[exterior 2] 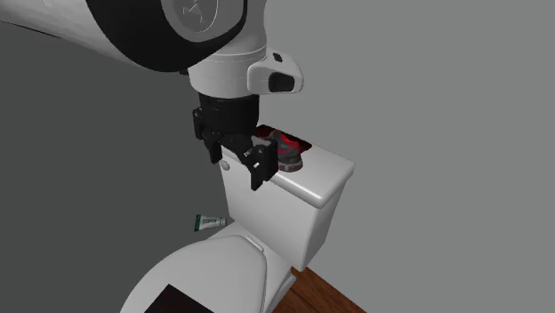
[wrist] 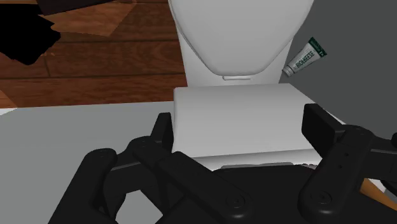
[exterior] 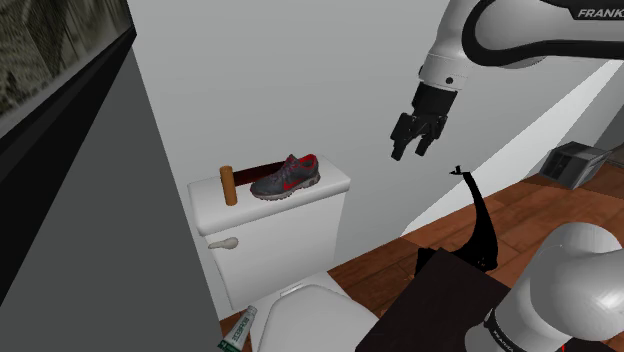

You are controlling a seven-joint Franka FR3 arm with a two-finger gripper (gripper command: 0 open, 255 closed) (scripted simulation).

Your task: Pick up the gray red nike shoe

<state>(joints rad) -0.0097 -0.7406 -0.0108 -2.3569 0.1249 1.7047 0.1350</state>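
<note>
Jaws stand wide apart and hold nothing; you can confirm this in all three views.

Shoulder view: your gripper (exterior: pixel 412 150) hangs in the air, pointing downward, with both fingers clear of every object. The grey shoe (exterior: pixel 286 177), with red trim, lies flat on the lid of the white toilet tank (exterior: pixel 280 235). It sits well apart from the gripper, lower and toward the shoulder view's left. A brown cylinder (exterior: pixel 228 185) stands upright on the same lid, just beside the shoe on the shoulder view's left. A white and green tube (exterior: pixel 238 330) lies on the floor beside the toilet seat (exterior: pixel 310 315). A wooden floor (exterior: pixel 540 215) shows to the right.

Second exterior view: you see the gripper (exterior 2: pixel 238 167) in front of the tank (exterior 2: pixel 302 209), above its lid. The shoe (exterior 2: pixel 286 151) rests on the lid beyond the fingers, partly covered by them. The tube (exterior 2: pixel 207 222) lies low beside the seat (exterior 2: pixel 205 276).

Wrist view: the gripper (wrist: pixel 242 127) looks down on the tank (wrist: pixel 235 108), whose lid shows between the parted fingers (wrist: pixel 321 127) without touching them. Beyond the tank lie the seat (wrist: pixel 238 32), the tube (wrist: pixel 305 57) and the wooden floor (wrist: pixel 95 63).
</note>
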